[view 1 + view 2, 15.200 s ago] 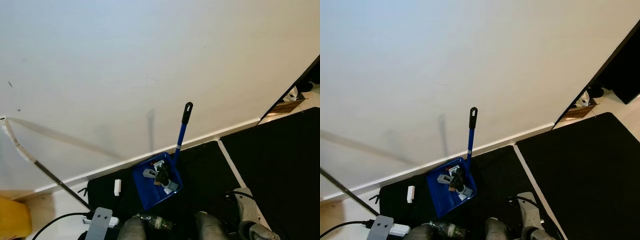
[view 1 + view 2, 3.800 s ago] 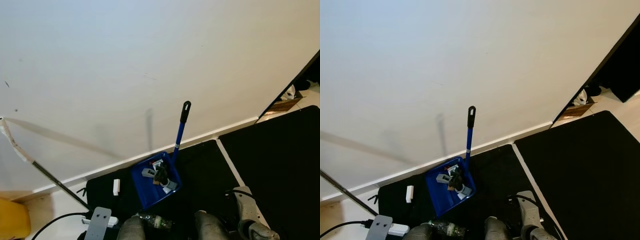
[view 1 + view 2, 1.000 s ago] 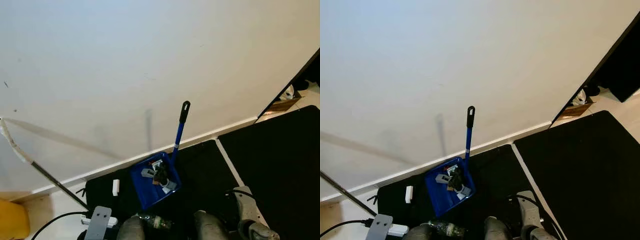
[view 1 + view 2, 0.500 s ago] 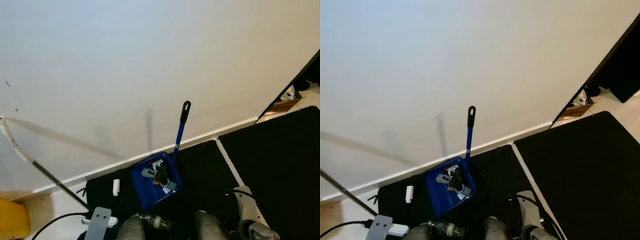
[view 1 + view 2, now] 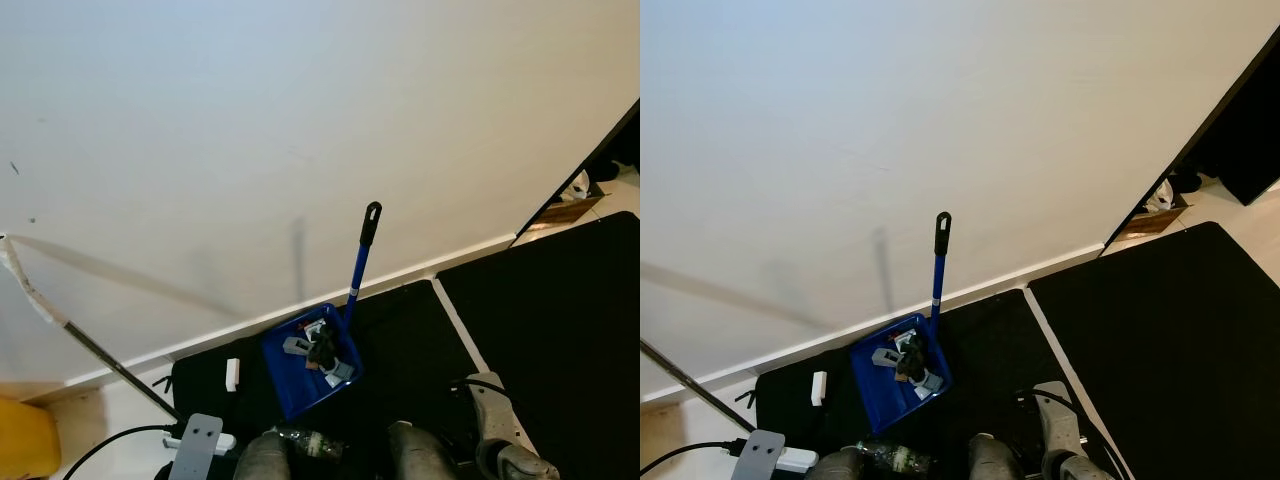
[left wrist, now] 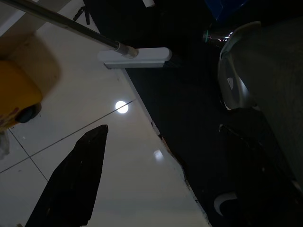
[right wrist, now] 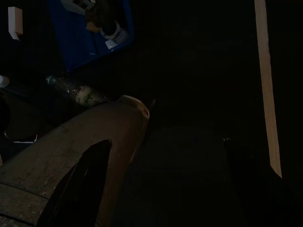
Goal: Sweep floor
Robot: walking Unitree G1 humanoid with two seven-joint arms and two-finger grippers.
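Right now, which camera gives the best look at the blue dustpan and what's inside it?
The left eye view: the blue dustpan sits whole on the black mat, upright handle and grey scraps clear. The right eye view shows the same, slightly smaller. The right wrist view catches its dim pan; the left wrist view, just a blue corner.

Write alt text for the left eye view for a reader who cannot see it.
A blue dustpan holding swept-up debris stands on a black floor mat against a white wall, its long handle upright. A plastic bottle lies nearby.

there's a clear plastic bottle lying on the black floor mat, white broom head left, yellow bin far left.
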